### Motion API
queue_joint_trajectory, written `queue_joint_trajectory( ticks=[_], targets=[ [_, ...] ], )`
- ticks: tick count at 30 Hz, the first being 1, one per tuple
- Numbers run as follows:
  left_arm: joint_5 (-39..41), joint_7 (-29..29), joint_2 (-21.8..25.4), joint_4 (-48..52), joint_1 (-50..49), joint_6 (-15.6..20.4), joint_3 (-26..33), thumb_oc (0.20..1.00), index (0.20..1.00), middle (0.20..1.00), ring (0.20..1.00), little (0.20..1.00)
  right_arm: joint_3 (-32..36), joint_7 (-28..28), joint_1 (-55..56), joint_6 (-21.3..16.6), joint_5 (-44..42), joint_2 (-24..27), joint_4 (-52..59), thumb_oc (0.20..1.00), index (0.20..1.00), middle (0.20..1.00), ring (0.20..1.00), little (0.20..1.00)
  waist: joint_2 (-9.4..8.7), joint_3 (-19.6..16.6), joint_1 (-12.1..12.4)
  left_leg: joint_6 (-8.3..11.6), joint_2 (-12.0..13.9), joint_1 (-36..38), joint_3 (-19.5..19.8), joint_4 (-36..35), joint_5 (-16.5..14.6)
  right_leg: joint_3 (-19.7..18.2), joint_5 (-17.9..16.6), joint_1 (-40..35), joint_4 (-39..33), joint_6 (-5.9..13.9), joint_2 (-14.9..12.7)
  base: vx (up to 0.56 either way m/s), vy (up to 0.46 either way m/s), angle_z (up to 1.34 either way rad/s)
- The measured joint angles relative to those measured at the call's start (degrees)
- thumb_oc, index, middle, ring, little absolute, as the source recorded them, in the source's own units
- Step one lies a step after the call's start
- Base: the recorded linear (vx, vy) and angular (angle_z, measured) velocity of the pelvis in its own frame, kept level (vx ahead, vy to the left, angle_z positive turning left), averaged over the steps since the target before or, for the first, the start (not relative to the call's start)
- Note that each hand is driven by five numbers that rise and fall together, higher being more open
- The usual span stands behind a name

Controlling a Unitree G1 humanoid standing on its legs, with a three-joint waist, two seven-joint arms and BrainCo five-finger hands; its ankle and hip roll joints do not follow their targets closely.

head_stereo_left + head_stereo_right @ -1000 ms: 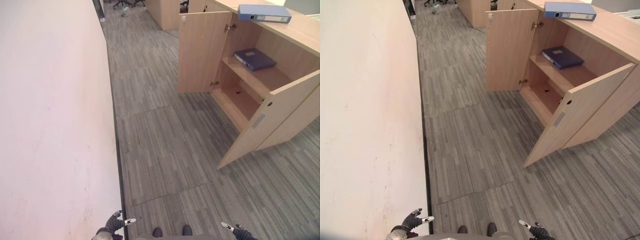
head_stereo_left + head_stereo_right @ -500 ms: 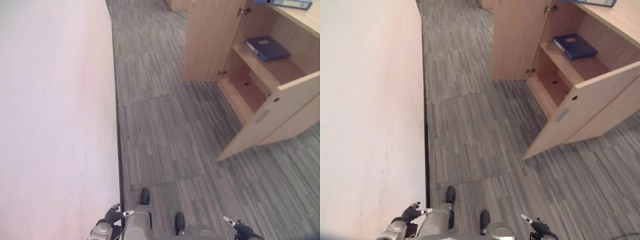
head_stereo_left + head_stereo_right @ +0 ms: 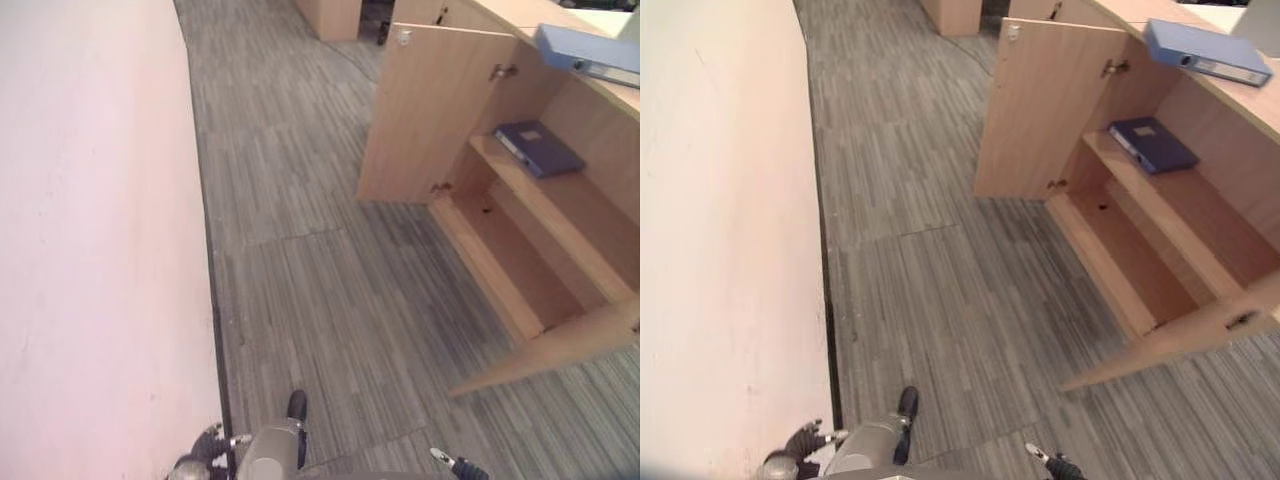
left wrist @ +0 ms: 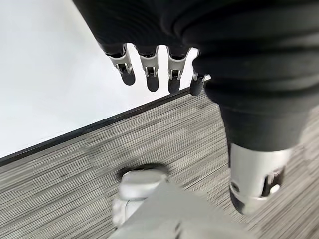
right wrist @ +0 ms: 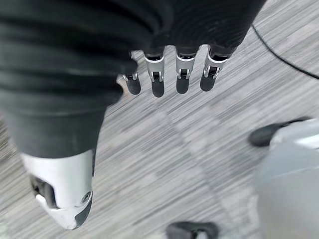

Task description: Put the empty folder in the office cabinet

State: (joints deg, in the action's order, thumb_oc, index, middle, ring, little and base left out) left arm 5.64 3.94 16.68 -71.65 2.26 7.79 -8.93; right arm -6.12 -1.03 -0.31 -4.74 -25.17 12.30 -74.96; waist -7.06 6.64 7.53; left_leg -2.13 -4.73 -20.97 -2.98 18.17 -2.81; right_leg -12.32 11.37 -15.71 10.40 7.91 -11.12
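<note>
Count: two folders, a dark blue folder (image 3: 1152,144) on my cabinet's upper shelf and a light blue folder (image 3: 1206,52) on top. One cabinet (image 3: 1200,215), two open doors: far door (image 3: 1037,110), near door (image 3: 1180,340). Two shelves.

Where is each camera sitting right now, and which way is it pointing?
Left eye: on the head, looking down at the open cabinet; left hand low.
Right eye: on the head, same scene; blue folder on the shelf, another folder on top.
Left wrist: along the relaxed left hand toward wall and floor.
Right wrist: along the right hand toward floor.
</note>
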Motion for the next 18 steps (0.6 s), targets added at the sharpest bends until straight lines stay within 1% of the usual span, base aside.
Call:
queue_joint_trajectory(
  ticks=[1,2,3,4,5,6,7,8,9,10,11,12,13,14,15,16,17,18],
  targets=[
    [-0.18,-0.09,0.03,-0.50,0.62,-0.26,-0.46,1.000,1.000,1.000,1.000,1.000,-0.14,0.09,-0.83,-0.02,0.16,0.09,-1.10,1.000,1.000,1.000,1.000,1.000,-0.31,0.03,1.04,-0.63,-0.36,-0.21,-0.62,2.22,-2.73,-0.47,-1.50,1.44,2.31,0.52,-0.05,0.33,0.266,-0.18],
    [-0.47,-0.19,-0.14,1.16,-1.11,-0.50,-0.70,1.000,1.000,1.000,1.000,1.000,-0.02,0.11,-0.55,-0.19,1.19,0.17,-1.16,1.000,1.000,1.000,1.000,1.000,0.15,-0.87,1.52,-1.24,-0.05,-0.47,-0.88,2.19,-3.53,-0.97,-1.95,5.51,10.70,3.11,0.45,0.25,0.262,-0.15],
    [-0.46,-0.36,-0.20,2.38,-1.16,-0.21,-0.76,1.000,1.000,1.000,1.000,1.000,-0.07,0.12,-0.37,-0.27,1.60,0.19,-0.65,1.000,1.000,1.000,1.000,1.000,-0.43,-0.86,1.86,-2.25,-0.98,0.29,-0.89,2.06,-4.49,-1.66,-3.89,10.06,18.29,5.02,1.08,0.30,0.364,-0.08],
    [-0.38,-0.54,-0.30,1.83,-0.11,-0.94,-2.85,1.000,1.000,1.000,1.000,1.000,-0.05,-0.17,-1.31,0.31,1.53,0.61,-1.03,1.000,1.000,1.000,1.000,1.000,0.94,0.21,1.81,-3.64,-1.12,1.75,-0.93,2.02,-4.95,-2.20,-12.89,16.32,29.92,5.48,3.85,0.31,0.331,0.10],
    [-0.39,-0.72,-0.39,3.40,-0.02,-0.96,-3.77,1.000,1.000,1.000,1.000,1.000,0.06,-0.16,-1.85,0.09,1.53,1.76,0.74,1.000,1.000,1.000,1.000,1.000,2.64,1.89,0.44,-4.59,-1.00,3.32,0.04,1.10,-5.34,-2.53,-28.31,23.26,40.51,7.51,6.16,0.31,0.253,0.23],
    [-0.38,-0.63,-0.07,4.76,0.25,-0.75,-4.60,1.000,1.000,1.000,1.000,1.000,1.92,-0.25,-2.66,-0.85,1.46,2.04,0.92,1.000,1.000,1.000,1.000,1.000,3.54,3.82,-0.93,-5.65,-1.06,5.56,0.62,0.63,-5.69,-2.40,-28.00,27.63,48.27,4.76,7.11,0.33,0.238,0.35],
    [-0.35,-0.54,-0.16,5.03,0.66,-0.72,-4.33,1.000,1.000,1.000,1.000,1.000,2.58,-0.39,-3.08,-1.00,1.41,2.54,0.99,1.000,1.000,1.000,1.000,1.000,4.76,5.13,-1.68,-6.84,-1.07,7.67,0.79,0.80,-6.87,-0.13,-25.10,31.23,50.96,4.59,7.35,0.51,0.261,0.17],
    [-0.36,0.07,0.14,5.49,1.15,-0.48,-4.23,1.000,1.000,1.000,1.000,1.000,2.48,-0.42,-2.94,-1.16,1.40,2.81,1.29,1.000,1.000,1.000,1.000,1.000,7.23,6.36,-2.38,-7.74,-0.68,12.06,2.08,-0.83,-8.18,4.34,-17.26,36.84,52.62,1.37,7.88,0.49,0.210,0.04],
    [-0.37,0.26,0.36,5.74,1.67,-0.44,-3.98,1.000,1.000,1.000,1.000,1.000,2.30,-0.29,-2.46,-1.14,1.44,2.73,1.34,1.000,1.000,1.000,1.000,1.000,7.86,6.66,-3.54,-7.57,-0.54,15.04,2.71,-3.33,-8.08,6.17,-13.85,39.16,51.45,1.85,9.30,0.41,0.126,0.12],
    [-0.39,0.34,0.73,5.51,1.74,-0.38,-3.94,1.000,1.000,1.000,1.000,1.000,2.22,-0.21,-1.77,-1.13,1.48,2.59,1.38,1.000,1.000,1.000,1.000,1.000,8.60,6.96,-4.76,-6.46,-0.21,18.56,3.47,-6.24,-7.23,8.02,-10.95,40.32,47.33,1.51,9.64,0.52,0.036,0.45],
    [-0.40,0.54,1.80,5.43,1.91,-0.34,-3.76,1.000,1.000,1.000,1.000,1.000,1.48,-0.21,0.30,-0.96,1.51,2.22,1.06,1.000,1.000,1.000,1.000,1.000,8.09,6.90,-5.89,-4.55,-0.64,24.58,3.92,-10.95,-6.56,10.75,-8.57,42.59,37.25,0.90,10.21,0.40,0.008,0.63],
    [-0.40,0.64,1.99,5.67,2.16,-0.19,-3.88,1.000,1.000,1.000,1.000,1.000,1.38,-0.24,1.87,-0.83,1.52,2.23,1.09,1.000,1.000,1.000,1.000,1.000,7.65,6.25,-6.73,-4.11,-0.78,27.00,4.66,-13.07,-6.86,13.09,-8.10,43.85,34.79,-0.17,9.47,0.65,0.004,0.71],
    [-0.44,0.74,2.06,5.64,2.10,-0.08,-4.04,1.000,1.000,1.000,1.000,1.000,1.55,-0.34,2.30,-0.88,1.57,2.22,0.89,1.000,1.000,1.000,1.000,1.000,7.62,5.74,-7.36,-3.15,-0.64,29.24,4.69,-15.93,-7.00,18.80,-7.29,43.34,27.80,-1.95,7.70,0.43,-0.016,0.32],
    [-0.51,0.69,2.19,5.20,2.22,-0.27,-4.56,1.000,1.000,1.000,1.000,1.000,1.81,-0.35,2.85,-0.83,1.62,2.15,0.04,1.000,1.000,1.000,1.000,1.000,7.26,5.59,-7.31,-3.04,-0.62,31.71,3.96,-17.40,-6.98,22.96,-7.15,41.84,17.70,-4.16,7.55,0.58,-0.035,-0.16],
    [-0.67,0.68,2.25,4.58,1.26,-0.23,-4.42,1.000,1.000,1.000,1.000,1.000,1.77,-0.52,2.86,-0.75,1.85,2.04,0.05,1.000,1.000,1.000,1.000,1.000,6.77,5.35,-7.43,-1.63,-0.78,33.65,2.62,-18.73,-7.87,23.66,-7.33,42.27,13.36,-3.99,8.14,0.33,-0.027,-0.46],
    [-1.06,0.67,1.96,3.19,0.51,-0.41,-4.45,1.000,1.000,1.000,1.000,1.000,1.95,-0.62,2.83,-1.02,2.20,2.13,-0.04,1.000,1.000,1.000,1.000,1.000,7.32,4.75,-8.08,0.00,0.00,35.67,1.18,-20.43,-9.06,24.78,-7.45,41.86,9.15,-4.07,9.43,0.31,-0.040,-0.46],
    [-1.98,0.47,1.88,2.36,-0.11,-0.52,-4.51,1.000,1.000,1.000,1.000,1.000,2.01,-0.72,2.71,-0.86,2.30,2.06,0.02,1.000,1.000,1.000,1.000,1.000,7.14,4.52,-8.67,0.20,-0.25,37.72,0.65,-21.67,-9.17,25.50,-8.01,41.46,6.73,-4.51,10.42,0.30,-0.060,-0.38],
    [-2.72,0.32,1.80,1.86,-0.52,-0.60,-4.53,1.000,1.000,1.000,1.000,1.000,1.98,-0.70,3.31,-0.62,2.43,1.87,-0.19,1.000,1.000,1.000,1.000,1.000,6.04,4.23,-8.84,0.66,-1.36,39.80,-0.02,-21.37,-9.44,25.92,-10.35,41.46,5.36,-7.96,10.71,0.29,-0.060,-0.35]
  ],
)
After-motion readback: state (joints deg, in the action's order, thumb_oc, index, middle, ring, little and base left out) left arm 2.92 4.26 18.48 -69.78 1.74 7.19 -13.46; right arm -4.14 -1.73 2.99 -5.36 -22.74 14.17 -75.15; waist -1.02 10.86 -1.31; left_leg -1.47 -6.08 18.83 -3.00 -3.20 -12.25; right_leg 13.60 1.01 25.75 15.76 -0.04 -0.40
